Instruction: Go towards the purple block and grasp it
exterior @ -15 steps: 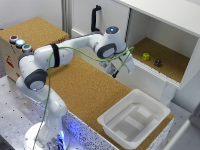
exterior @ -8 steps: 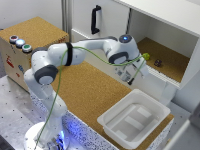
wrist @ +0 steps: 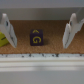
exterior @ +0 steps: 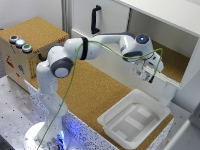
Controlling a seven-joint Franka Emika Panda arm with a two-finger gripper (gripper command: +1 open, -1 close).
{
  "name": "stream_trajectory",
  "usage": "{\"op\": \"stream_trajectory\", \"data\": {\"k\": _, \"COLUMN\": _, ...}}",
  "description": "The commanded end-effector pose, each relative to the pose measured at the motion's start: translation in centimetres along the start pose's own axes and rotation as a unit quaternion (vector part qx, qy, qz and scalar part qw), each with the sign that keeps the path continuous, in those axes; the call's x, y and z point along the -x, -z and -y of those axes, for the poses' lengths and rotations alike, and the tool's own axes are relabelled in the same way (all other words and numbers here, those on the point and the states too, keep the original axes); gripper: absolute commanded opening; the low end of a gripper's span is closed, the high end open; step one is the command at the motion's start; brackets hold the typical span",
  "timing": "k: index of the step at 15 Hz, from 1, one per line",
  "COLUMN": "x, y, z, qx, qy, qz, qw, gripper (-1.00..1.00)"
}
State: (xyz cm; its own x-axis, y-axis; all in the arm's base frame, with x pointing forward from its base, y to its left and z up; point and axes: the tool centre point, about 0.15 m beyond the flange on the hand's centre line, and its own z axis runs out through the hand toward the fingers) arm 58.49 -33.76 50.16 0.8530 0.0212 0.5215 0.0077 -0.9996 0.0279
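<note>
In the wrist view the purple block [wrist: 36, 37] is a small dark cube with a yellow mark on its face. It sits on a cork floor between the two fingers of my open gripper [wrist: 40, 36], touching neither finger. A yellow-green cube [wrist: 3, 41] lies just outside one finger [wrist: 11, 34]. In the exterior view my gripper [exterior: 150, 74] is at the mouth of the white cabinet [exterior: 185, 30], and the arm hides both cubes.
The cabinet's white front ledge [wrist: 42, 62] lies just ahead of the block. A white tray [exterior: 111, 121] stands on the cork table below the gripper. A cork box with coloured buttons [exterior: 20, 42] is at the exterior view's left. A black handle [exterior: 94, 20] is on the cabinet's door.
The arm has swung toward the exterior view's right, carrying the gripper to the cabinet opening, where it now covers the cubes that showed before.
</note>
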Motion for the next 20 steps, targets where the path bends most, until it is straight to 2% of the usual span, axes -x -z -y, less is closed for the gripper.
{"op": "stream_trajectory", "data": {"k": 1, "x": -3.9, "y": -2.8, "z": 0.2, "qx": -0.055, "qy": 0.007, "qz": -0.022, "qw": 0.998, "gripper": 1.0}}
{"op": "stream_trajectory", "data": {"k": 9, "x": -8.1, "y": -7.6, "z": -0.2, "qx": -0.057, "qy": -0.004, "qz": -0.016, "qw": 0.998, "gripper": 1.0}}
{"op": "stream_trajectory", "data": {"k": 12, "x": -10.3, "y": -9.0, "z": -0.4, "qx": -0.059, "qy": -0.008, "qz": -0.002, "qw": 0.998, "gripper": 1.0}}
{"op": "stream_trajectory", "data": {"k": 16, "x": -10.2, "y": -9.8, "z": -0.4, "qx": -0.06, "qy": -0.019, "qz": 0.017, "qw": 0.998, "gripper": 1.0}}
{"op": "stream_trajectory", "data": {"k": 17, "x": -10.1, "y": -10.0, "z": -0.5, "qx": -0.061, "qy": -0.019, "qz": 0.024, "qw": 0.998, "gripper": -1.0}}
{"op": "stream_trajectory", "data": {"k": 20, "x": -9.7, "y": -9.9, "z": -1.0, "qx": -0.07, "qy": -0.032, "qz": 0.026, "qw": 0.997, "gripper": -1.0}}
